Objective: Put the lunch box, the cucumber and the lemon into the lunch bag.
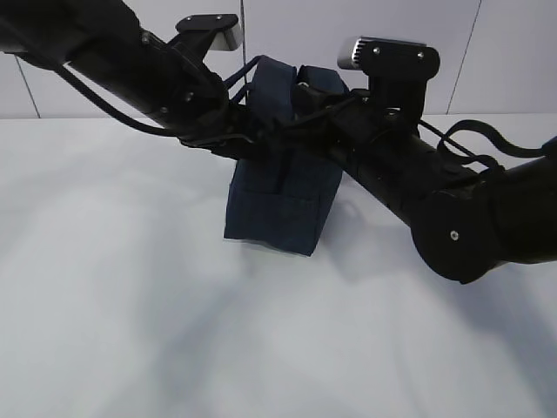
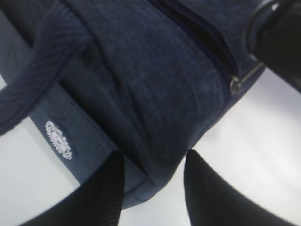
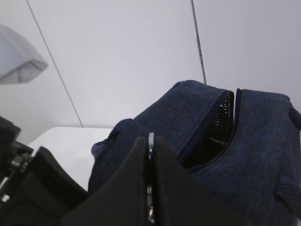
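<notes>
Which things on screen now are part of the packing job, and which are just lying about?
Part of the job:
- lunch bag, zipper partly open
- ring pull, pinched in the shut right gripper
- left gripper, jaws astride the bag's end

Just lying about:
- nothing; only the bare white table

Lunch box, cucumber and lemon are not in view.

Both black arms reach inward from opposite sides, their wrists close together above the tabletop (image 1: 130, 331). The left end effector (image 2: 153, 176) has its two dark fingers (image 2: 106, 193) parted, pinching a fold of the dark navy fabric lunch bag (image 2: 155, 84). The right end effector (image 3: 150, 155) is fully closed on a thin metal ring pull (image 3: 151, 141), fingertips pressed together.
</notes>
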You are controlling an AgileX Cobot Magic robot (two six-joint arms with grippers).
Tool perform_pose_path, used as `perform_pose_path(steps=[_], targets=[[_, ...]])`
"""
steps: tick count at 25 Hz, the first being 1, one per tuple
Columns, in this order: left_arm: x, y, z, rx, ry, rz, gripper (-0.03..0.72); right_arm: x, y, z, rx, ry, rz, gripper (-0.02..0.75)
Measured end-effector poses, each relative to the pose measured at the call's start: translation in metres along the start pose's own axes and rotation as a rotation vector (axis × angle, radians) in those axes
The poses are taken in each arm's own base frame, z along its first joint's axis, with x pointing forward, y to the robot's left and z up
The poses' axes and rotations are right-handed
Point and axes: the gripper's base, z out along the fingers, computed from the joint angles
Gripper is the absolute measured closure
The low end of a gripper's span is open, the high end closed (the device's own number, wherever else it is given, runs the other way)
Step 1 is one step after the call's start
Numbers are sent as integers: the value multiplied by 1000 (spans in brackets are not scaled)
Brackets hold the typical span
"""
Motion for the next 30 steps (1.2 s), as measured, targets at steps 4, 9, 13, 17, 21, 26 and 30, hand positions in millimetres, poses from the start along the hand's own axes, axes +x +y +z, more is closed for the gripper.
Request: perform_pose_path(steps=[4,9,13,17,21,26,30], targets=[[3,3,10,10,10,-3,473,0,0,0,0,0,0,738],[4,4,13,8,10,8,673,-1,-2,0,24,-4,23,738],[4,4,13,9,11,10,688,-6,-6,3,42,-21,37,738],[6,3,13,16,28,16,691,-16,-13,11,63,-24,48,738],[6,3,13,16,28,16,691,-25,-22,18,86,-5,56,738],[6,3,13,16,28,19,692,-37,-36,29,119,30,66,738],[4,1,8,18,27,28,692,-41,-42,38,134,60,76,738]])
